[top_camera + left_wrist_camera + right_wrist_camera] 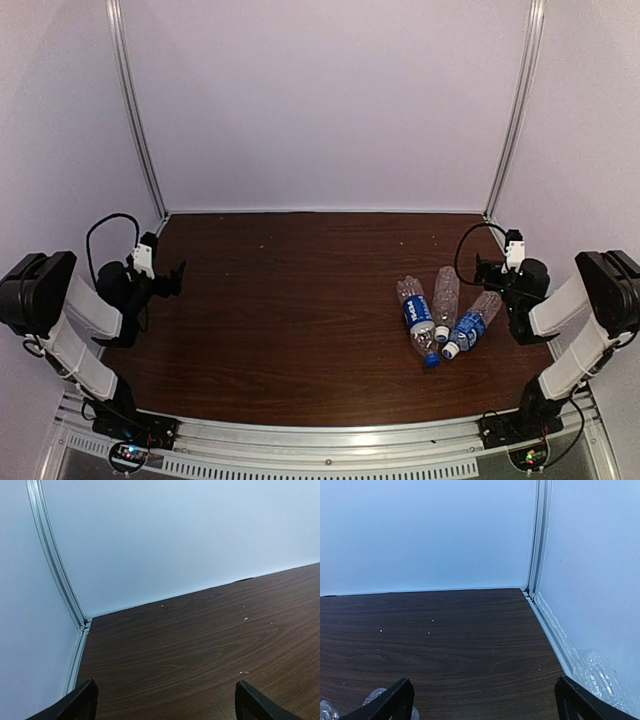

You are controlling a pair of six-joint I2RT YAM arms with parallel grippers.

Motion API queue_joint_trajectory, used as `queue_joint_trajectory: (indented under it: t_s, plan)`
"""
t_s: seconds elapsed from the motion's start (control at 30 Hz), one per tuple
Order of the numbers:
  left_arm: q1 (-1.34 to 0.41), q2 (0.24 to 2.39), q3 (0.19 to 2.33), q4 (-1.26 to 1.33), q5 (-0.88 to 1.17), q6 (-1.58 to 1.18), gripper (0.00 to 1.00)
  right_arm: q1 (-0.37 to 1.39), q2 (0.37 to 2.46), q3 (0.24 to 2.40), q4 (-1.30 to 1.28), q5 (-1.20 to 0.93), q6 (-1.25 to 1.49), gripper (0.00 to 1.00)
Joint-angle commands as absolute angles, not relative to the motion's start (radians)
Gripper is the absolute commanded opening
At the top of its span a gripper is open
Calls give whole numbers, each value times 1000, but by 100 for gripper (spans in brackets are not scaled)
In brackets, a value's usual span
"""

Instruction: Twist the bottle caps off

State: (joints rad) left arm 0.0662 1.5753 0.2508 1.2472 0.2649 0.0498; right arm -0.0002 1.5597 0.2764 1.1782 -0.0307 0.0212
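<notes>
The left hand (165,702) and right hand (485,702) both hang with fingers spread wide, gripping nothing. Nothing seems begun: three bottles (445,295) lie clustered on the desk (290,320) near the right hand, caps (441,335) on. Next, one hand should pin a bottle while the other twists. Only the top view shows the caps.

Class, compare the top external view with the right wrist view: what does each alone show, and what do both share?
Top external only: the left arm, left hand, three whole bottles with caps on. Right wrist only: the right hand spread open up close, and what looks like a clear bottle low against the right wall. Shared: brown table, back wall, right corner rail, some crinkled bottle plastic.
</notes>
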Motion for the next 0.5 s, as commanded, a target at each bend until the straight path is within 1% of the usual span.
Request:
queue_joint_trajectory:
  t_s: [0.0, 0.03, 0.1, 0.17, 0.23, 0.27, 0.3, 0.4, 0.43, 0.47]
  plan:
    - [66, 1571, 261, 1250, 254, 39, 98, 0, 1553, 285, 1183, -45, 14, 100]
    - [65, 1571, 261, 1250, 255, 39, 97, 0, 1546, 285, 1189, -46, 14, 100]
    - [64, 1571, 260, 1250, 254, 40, 97, 0, 1483, 313, 1091, -35, 14, 100]
    - [64, 1571, 261, 1250, 254, 40, 97, 0, 1389, 375, 901, -14, 25, 100]
    - [64, 1572, 263, 1247, 257, 39, 97, 0, 1317, 451, 703, 17, 117, 100]
    - [65, 1571, 263, 1247, 252, 38, 97, 0, 1297, 491, 605, -7, 144, 100]
    - [65, 1570, 266, 1239, 238, 32, 98, 0, 1286, 517, 541, -59, 175, 98]
    - [64, 1556, 298, 1167, 149, 5, 97, 0, 1284, 610, 338, -200, 310, 84]
    - [65, 1538, 315, 1131, 151, 5, 97, 28, 1287, 635, 278, -250, 351, 80]
    - [66, 1509, 354, 1027, 154, 4, 97, 45, 1288, 656, 229, -287, 382, 78]
